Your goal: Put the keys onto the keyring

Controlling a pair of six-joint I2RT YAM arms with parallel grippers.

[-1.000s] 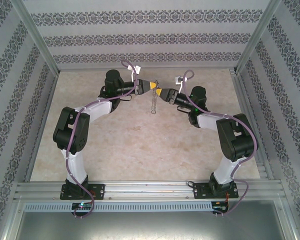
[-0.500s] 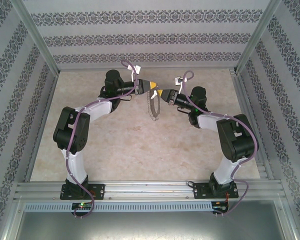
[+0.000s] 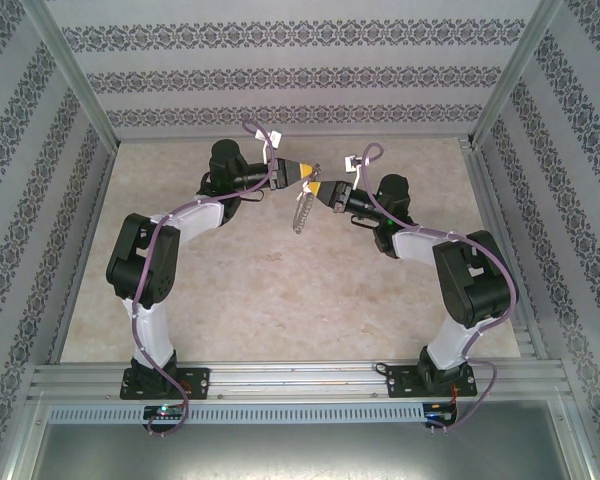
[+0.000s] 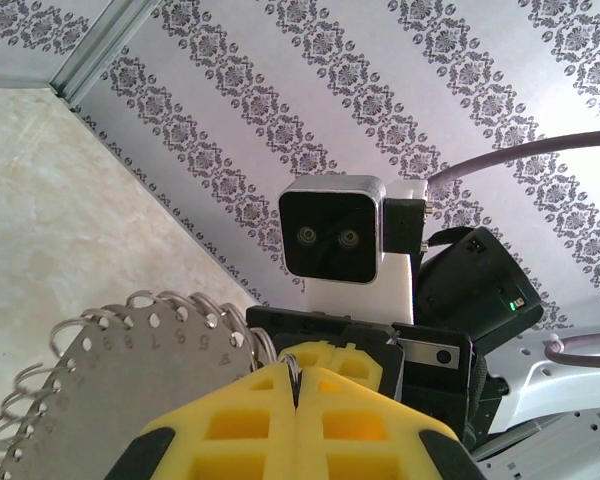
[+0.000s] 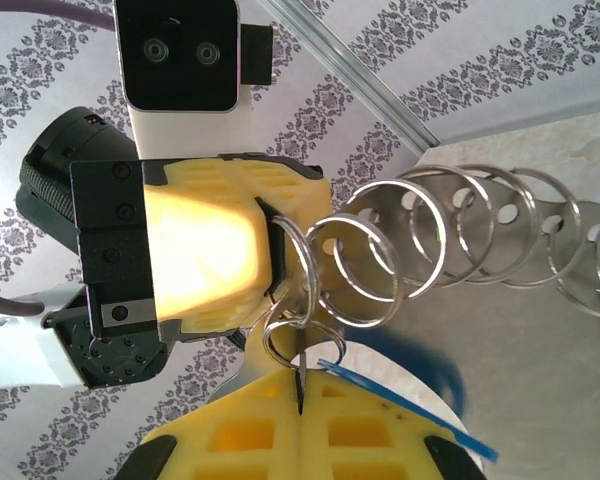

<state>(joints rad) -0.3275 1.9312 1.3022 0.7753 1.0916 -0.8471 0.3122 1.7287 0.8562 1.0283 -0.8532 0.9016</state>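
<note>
The key (image 5: pixel 412 404) is showing as a blurred blue sliver beside the right gripper (image 5: pixel 300 400), its blade hidden, so I cannot tell whether it is threaded on. The keyring (image 5: pixel 450 240), a chain of split rings dangling over the far middle of the table (image 3: pixel 230 290), is being pinched at one ring by the left gripper (image 4: pixel 295 385) and at a small ring by the right, both pairs of fingers pressing together. A numbered plate (image 4: pixel 130 390) is hanging among the rings, with open tabletop lying all round.

right gripper (image 5: pixel 298 392) pinches at a small ring beside the blue key (image 5: pixel 410 408); left gripper (image 5: pixel 264 262) grips the keyring (image 5: pixel 430 240).
</note>
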